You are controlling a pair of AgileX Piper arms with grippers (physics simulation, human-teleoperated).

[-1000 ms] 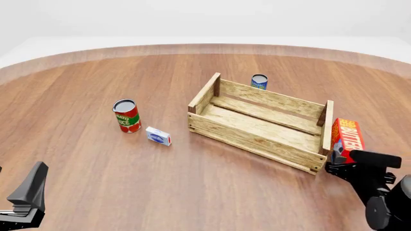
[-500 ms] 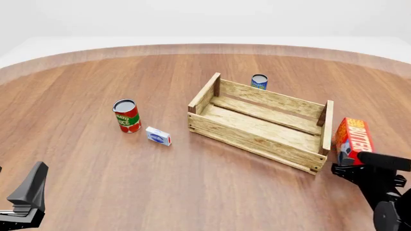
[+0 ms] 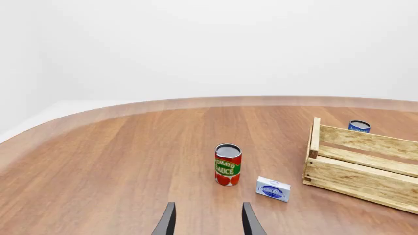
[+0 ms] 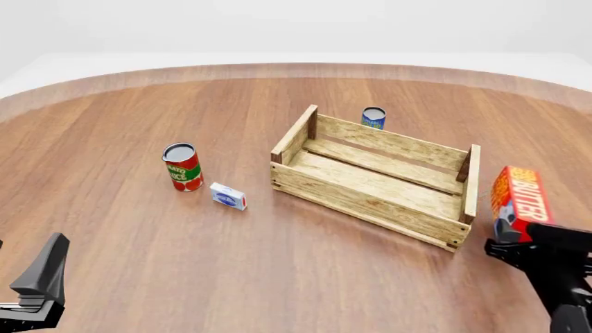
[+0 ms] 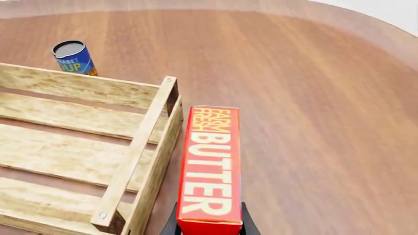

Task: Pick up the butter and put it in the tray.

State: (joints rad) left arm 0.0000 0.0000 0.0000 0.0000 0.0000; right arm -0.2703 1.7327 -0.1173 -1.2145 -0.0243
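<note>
The butter [image 4: 520, 200], a red-orange carton with white lettering, hangs tilted just outside the right end of the tray [image 4: 370, 201]. My right gripper [image 4: 511, 240] is shut on its lower end. In the right wrist view the butter [image 5: 210, 164] stretches away from the right gripper [image 5: 209, 226], beside the end wall of the tray [image 5: 138, 161]. My left gripper [image 4: 41, 284] rests at the near left corner, far from both. The left wrist view shows the left gripper [image 3: 207, 225] open and holding nothing, with the tray [image 3: 365, 176] off to one side.
A tomato sauce can [image 4: 182, 166] and a small blue-and-white box [image 4: 227, 196] stand left of the tray. A blue can [image 4: 373, 117] stands behind its far wall. The table's curved edge runs along the back.
The butter has risen off the table and shifted right, a little away from the tray's end wall, held in my right gripper. The left arm has not moved.
</note>
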